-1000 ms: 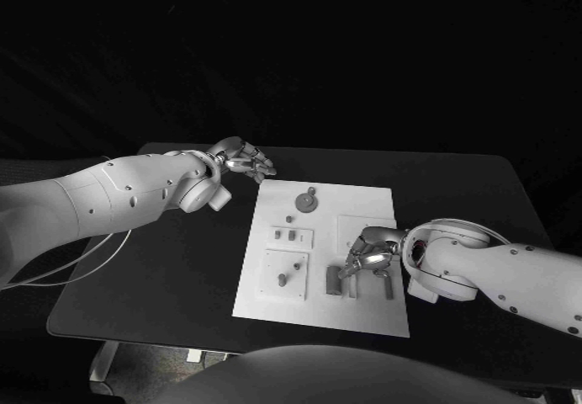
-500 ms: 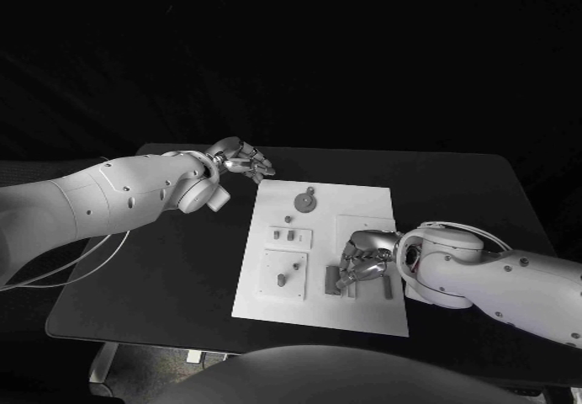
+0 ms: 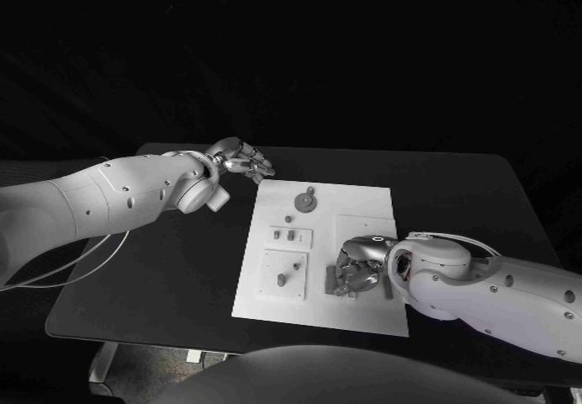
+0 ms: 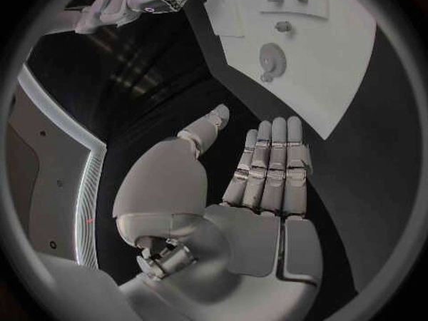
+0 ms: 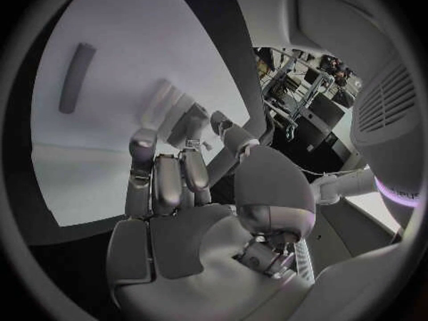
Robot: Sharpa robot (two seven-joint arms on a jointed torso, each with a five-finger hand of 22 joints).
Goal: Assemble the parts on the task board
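Observation:
The white task board point(image 3: 364, 202) lies mid-table, also seen as the board point(image 4: 348, 57) and the board point(image 5: 116, 50). My right hand point(image 3: 359, 269) lies low over its near right part. Its fingertips point(image 5: 196, 114) and thumb sit around a grey block point(image 5: 185, 127), the block point(image 3: 332, 280); a firm grip is not plain. A grey bar point(image 3: 389, 286) lies just right of the hand, the same bar point(image 5: 75, 78). My left hand point(image 3: 243, 158) hovers off the board's far left corner, fingers straight, holding nothing, as the hand point(image 4: 267, 171) shows.
A round grey part point(image 3: 307, 200) stands at the board's far end, the same part point(image 4: 272, 57). Two small pieces point(image 3: 288, 236) sit in a square recess mid-left. Another piece point(image 3: 283, 278) stands in the near left recess. Bare black table point(image 3: 158, 278) surrounds the board.
My right hand has slid a little toward the board's near edge and leftward, staying at about the same height. The left hand has stayed where it was.

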